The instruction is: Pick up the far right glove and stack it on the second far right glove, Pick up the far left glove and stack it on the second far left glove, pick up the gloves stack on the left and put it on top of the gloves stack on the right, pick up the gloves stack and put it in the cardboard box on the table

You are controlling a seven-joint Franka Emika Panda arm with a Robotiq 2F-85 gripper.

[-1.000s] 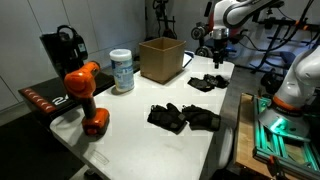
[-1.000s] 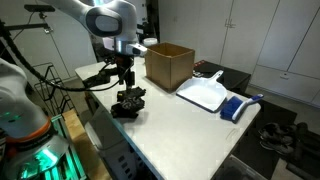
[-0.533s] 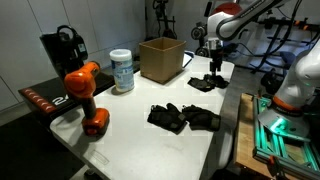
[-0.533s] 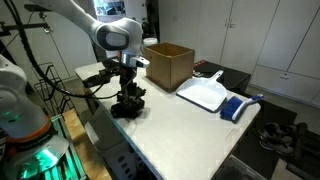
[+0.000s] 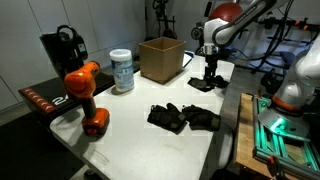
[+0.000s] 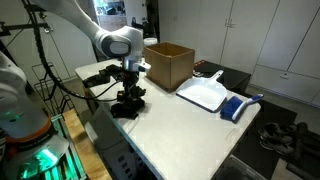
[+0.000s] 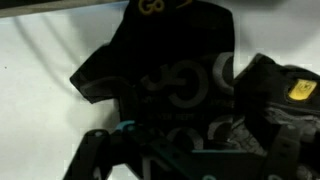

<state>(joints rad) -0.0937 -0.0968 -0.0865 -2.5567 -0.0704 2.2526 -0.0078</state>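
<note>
Black gloves (image 5: 204,83) lie on the white table (image 5: 140,125) near the cardboard box (image 5: 160,58). My gripper (image 5: 210,72) is low over them, fingers pointing down. It also shows in an exterior view (image 6: 128,90) above these gloves (image 6: 126,105). More black gloves (image 5: 185,118) lie further along the table. In the wrist view black gloves (image 7: 170,60) with a yellow tag fill the frame, and my gripper (image 7: 198,140) stands open around them, its fingers (image 7: 92,155) dark at the bottom. The box (image 6: 170,65) is open at the top.
A white canister (image 5: 122,70), an orange drill (image 5: 85,97) and a black coffee machine (image 5: 62,48) stand along one side of the table. A white dustpan (image 6: 205,95) and a blue brush (image 6: 236,107) lie beyond the box.
My gripper has come down and moved a little along the table, from above the gloves near the box to right over them. The gloves and box have not moved.
</note>
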